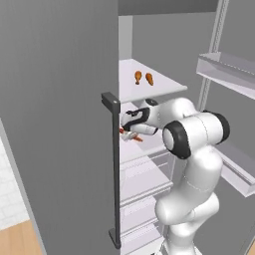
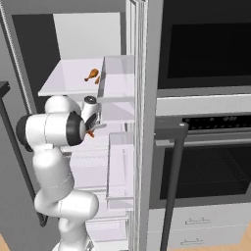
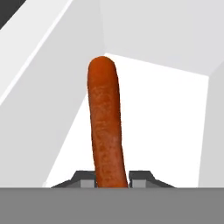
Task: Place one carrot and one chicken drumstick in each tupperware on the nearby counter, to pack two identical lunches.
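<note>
I saw the gripper (image 3: pixel 112 183) clenched on a speckled, blunt-tipped orange carrot (image 3: pixel 105 124) above a white fridge shelf (image 3: pixel 166 131); two brown drumsticks (image 1: pixel 143 77) lay on the shelf above. No writing was readable.

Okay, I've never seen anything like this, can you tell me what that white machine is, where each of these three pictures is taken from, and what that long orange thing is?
The white machine is a robot arm on a base that can drive, in a computer-drawn kitchen. It is reaching into an open fridge.

Two pictures come from cameras on the base, behind the arm: one to its left, one to its right, which also shows an oven beside the fridge. The third comes from a camera on the hand, looking along the pincer.

The long orange thing is a carrot. The pincer is shut on it, one dark fingertip on each side of its near end.

On the shelf above the hand lie two chicken drumsticks, side by side.
</note>
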You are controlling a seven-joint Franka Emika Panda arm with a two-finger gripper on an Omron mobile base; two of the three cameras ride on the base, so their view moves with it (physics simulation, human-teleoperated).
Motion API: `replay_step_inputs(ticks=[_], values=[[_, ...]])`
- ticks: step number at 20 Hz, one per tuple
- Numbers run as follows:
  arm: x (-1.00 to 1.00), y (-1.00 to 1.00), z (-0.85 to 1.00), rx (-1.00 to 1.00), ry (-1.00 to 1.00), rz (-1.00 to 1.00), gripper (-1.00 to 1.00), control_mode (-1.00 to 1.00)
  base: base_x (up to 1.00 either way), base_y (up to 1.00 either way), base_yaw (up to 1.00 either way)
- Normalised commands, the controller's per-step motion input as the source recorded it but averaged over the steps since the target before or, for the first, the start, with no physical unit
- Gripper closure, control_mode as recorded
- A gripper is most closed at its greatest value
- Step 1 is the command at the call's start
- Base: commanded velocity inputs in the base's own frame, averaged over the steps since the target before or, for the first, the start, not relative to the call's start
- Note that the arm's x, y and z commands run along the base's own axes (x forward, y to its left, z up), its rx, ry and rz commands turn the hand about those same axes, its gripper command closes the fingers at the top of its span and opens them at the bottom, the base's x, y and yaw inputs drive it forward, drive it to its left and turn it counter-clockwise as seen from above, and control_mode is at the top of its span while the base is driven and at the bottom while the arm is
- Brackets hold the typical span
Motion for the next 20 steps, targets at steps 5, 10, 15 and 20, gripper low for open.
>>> replay_step_inputs(ticks=[5, 10, 15, 20], values=[[-0.96, -0.06, 0.14, 0.03, -0.13, -0.03, 1.00, -1.00, 0.00, 0.00, 0.00], [-0.80, -0.15, 0.45, 0.04, -0.02, -0.04, 1.00, -1.00, 0.00, 0.00, 0.00], [-0.62, -0.24, 0.96, 0.05, 0.00, -0.04, 1.00, -1.00, 0.00, 0.00, 0.00], [-0.36, -0.17, 1.00, 0.01, 0.06, -0.05, 1.00, -1.00, 0.00, 0.00, 0.00]])
